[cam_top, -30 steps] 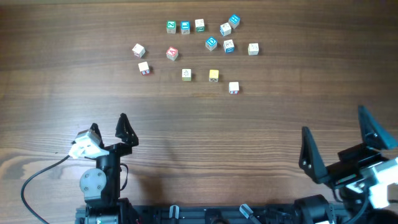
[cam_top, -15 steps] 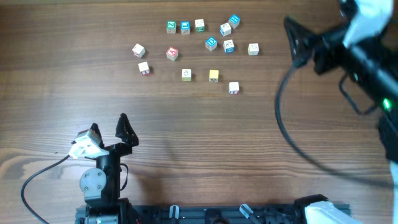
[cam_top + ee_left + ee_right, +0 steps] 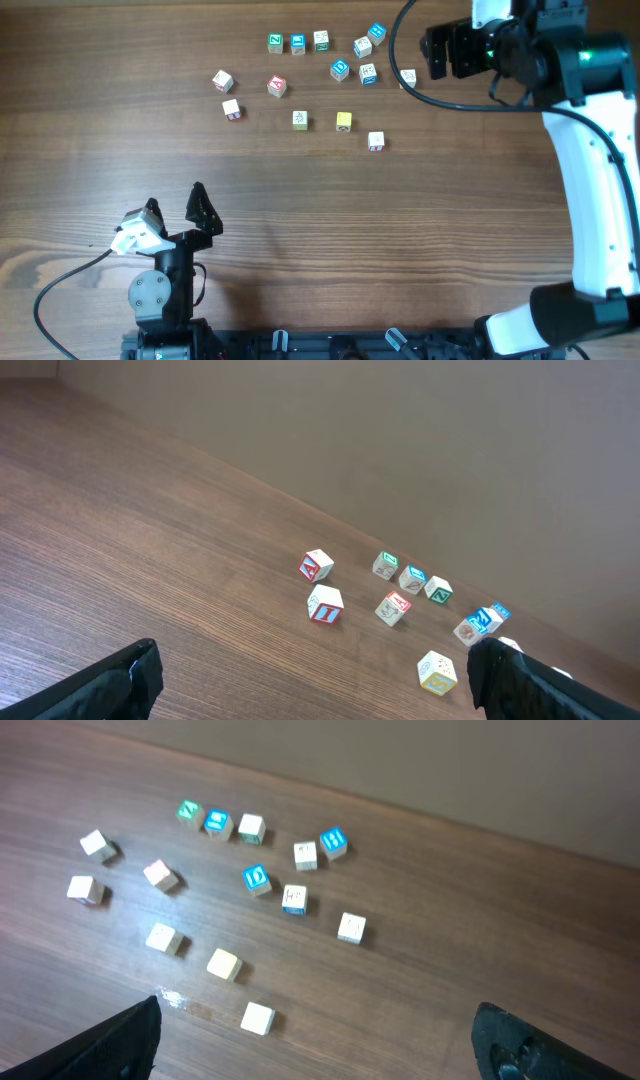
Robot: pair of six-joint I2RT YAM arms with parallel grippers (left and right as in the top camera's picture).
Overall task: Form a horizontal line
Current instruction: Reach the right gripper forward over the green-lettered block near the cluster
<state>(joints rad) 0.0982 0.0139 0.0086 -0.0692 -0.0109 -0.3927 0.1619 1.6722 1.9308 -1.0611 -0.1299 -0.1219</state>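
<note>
Cream cubes and one yellow cube lie scattered near twelve o'clock, no row yet, so the right gripper hovers at two o'clock, fingers apart, apparently to pick one, while the left gripper waits at seven, likewise spread.

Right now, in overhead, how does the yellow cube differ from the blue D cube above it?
The yellow cube has a yellow top; the blue D cube has a blue one. The yellow cube sits roughly square to the frame; the blue D cube is turned diagonally. The yellow cube stands apart; the blue D cube sits in the upper cluster. Both are small, like-sized cubes.
</note>
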